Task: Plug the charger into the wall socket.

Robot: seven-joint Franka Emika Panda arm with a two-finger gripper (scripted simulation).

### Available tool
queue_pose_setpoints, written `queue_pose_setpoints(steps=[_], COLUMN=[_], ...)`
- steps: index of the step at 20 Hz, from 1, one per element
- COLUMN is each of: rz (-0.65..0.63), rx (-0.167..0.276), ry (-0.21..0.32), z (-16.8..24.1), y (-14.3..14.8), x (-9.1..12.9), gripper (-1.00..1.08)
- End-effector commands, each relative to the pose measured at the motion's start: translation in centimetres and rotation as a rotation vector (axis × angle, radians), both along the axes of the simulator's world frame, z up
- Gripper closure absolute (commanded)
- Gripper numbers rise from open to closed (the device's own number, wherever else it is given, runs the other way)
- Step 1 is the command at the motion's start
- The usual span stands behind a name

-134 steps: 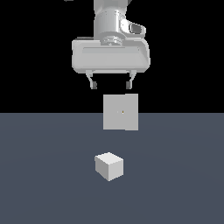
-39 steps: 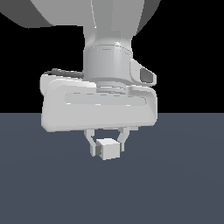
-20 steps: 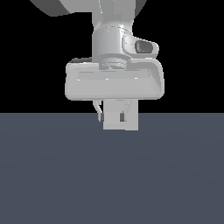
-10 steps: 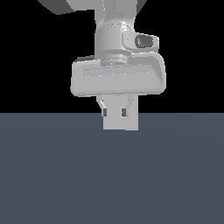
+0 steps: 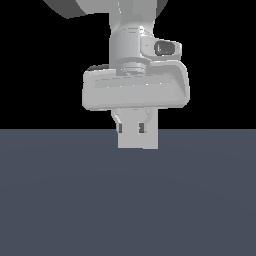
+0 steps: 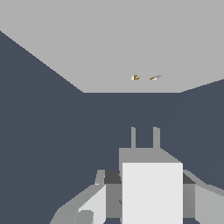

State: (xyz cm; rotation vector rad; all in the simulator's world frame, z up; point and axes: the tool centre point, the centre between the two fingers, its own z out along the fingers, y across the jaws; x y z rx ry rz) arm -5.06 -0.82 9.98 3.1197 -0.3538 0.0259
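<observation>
Dark blue-grey floor (image 5: 60, 200), black backdrop. Gripper (image 5: 131, 128) clamped on charger (image 6: 152, 192) — two prongs face wall socket (image 6: 109, 43), near its small marks, apart.

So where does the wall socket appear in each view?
Exterior view: the wall socket is the pale plate at centre, partly behind the pincer.
Wrist view: the broad grey surface with two small slots, beyond the charger.
Shared landmark: the dark floor it meets.
</observation>
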Motion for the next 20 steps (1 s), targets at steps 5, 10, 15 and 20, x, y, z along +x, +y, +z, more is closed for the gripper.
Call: queue_pose_setpoints(steps=[5, 10, 15, 20], rz=[0.000, -0.001, -0.001, -0.001], rx=[0.000, 0.000, 0.000, 0.000], ry=[0.000, 0.000, 0.000, 0.000], z=[0.0, 0.0, 0.0, 0.0], y=[-0.4, -0.8, -1.1, -1.1], x=[1.6, 3.4, 4.5, 4.6], gripper=[1.08, 1.08, 1.08, 1.08])
